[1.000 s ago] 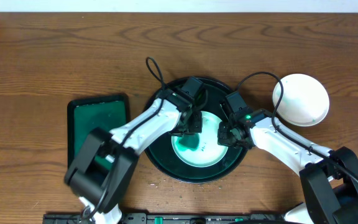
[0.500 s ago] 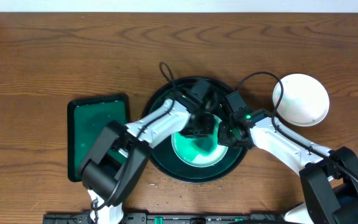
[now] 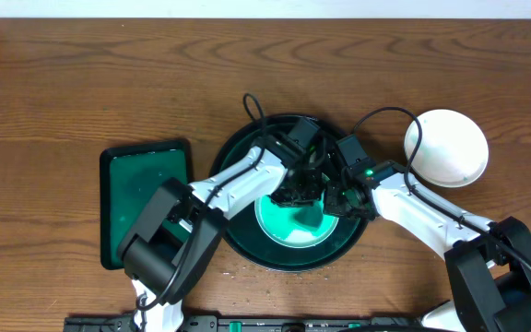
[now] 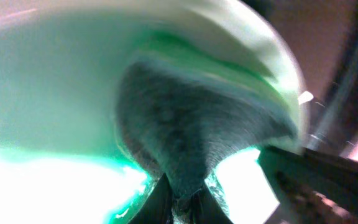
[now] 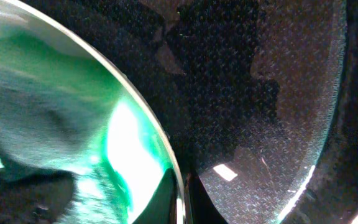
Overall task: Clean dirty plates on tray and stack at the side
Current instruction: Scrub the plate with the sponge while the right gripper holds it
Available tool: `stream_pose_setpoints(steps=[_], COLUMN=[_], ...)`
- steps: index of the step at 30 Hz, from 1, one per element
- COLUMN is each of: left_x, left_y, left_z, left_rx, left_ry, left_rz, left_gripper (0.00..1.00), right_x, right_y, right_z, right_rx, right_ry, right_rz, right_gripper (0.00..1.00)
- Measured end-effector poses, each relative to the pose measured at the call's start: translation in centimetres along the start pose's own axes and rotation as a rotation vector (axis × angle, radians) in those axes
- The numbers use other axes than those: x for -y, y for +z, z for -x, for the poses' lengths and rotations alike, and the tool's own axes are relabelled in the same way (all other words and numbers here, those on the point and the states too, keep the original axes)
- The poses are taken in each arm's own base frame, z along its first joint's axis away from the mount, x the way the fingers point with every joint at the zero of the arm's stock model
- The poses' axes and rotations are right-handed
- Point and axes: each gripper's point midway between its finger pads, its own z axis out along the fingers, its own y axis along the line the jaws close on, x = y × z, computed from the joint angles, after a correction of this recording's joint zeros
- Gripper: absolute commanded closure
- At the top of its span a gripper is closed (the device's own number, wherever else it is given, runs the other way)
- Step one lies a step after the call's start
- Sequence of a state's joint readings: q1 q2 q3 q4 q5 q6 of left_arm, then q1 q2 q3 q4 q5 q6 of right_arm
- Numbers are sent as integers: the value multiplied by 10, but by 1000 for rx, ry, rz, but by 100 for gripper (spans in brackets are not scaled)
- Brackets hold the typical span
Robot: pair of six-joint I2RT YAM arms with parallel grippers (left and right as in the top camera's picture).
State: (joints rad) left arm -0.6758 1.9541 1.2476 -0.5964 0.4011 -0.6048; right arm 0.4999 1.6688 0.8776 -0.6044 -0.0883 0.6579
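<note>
The round dark tray (image 3: pixel 235 242) lies mid-table. A pale mint plate (image 3: pixel 279 232) with green smears lies in it. My left gripper (image 3: pixel 300 192) is shut on a grey cloth (image 3: pixel 308 218) and presses it on the plate's right part. In the left wrist view the cloth (image 4: pixel 185 137) spreads from the jaws (image 4: pixel 182 208) over the plate (image 4: pixel 48 93). My right gripper (image 3: pixel 333 199) is shut on the plate's right rim. The right wrist view shows the rim (image 5: pixel 166 155) between the fingers (image 5: pixel 180 202). A white plate (image 3: pixel 445 148) lies on the table to the right.
A rectangular dark green tray (image 3: pixel 146 198) lies left of the round tray. The tray's textured floor (image 5: pixel 260 93) fills the right wrist view beside the plate. Both arms cross over the round tray. Bare wooden table lies behind.
My left gripper has moved the cloth rightward across the mint plate, toward the right gripper. The right gripper has kept its hold on the rim.
</note>
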Motion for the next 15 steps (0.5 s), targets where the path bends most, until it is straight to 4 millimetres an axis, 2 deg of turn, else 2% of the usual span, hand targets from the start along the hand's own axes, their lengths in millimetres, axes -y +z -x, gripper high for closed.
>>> stream_pose_setpoints(steps=[7,12,15], left_x=[-62,-90,-98], left_y=[-24,-36,-40], left_z=[28,35,35], left_rx=[79,115,120], left_ry=[-147,-206,-216], left_rz=[165,258,299], left_gripper=[93,93,93], right_x=[-8,-14,-14], right_y=[1,2,2], right_z=[-2,-4,-4], right_rx=[-13,-25,-25], right_ry=[-7,-13,-13], right_rz=[34,56,56], right_gripper=[99,99,99])
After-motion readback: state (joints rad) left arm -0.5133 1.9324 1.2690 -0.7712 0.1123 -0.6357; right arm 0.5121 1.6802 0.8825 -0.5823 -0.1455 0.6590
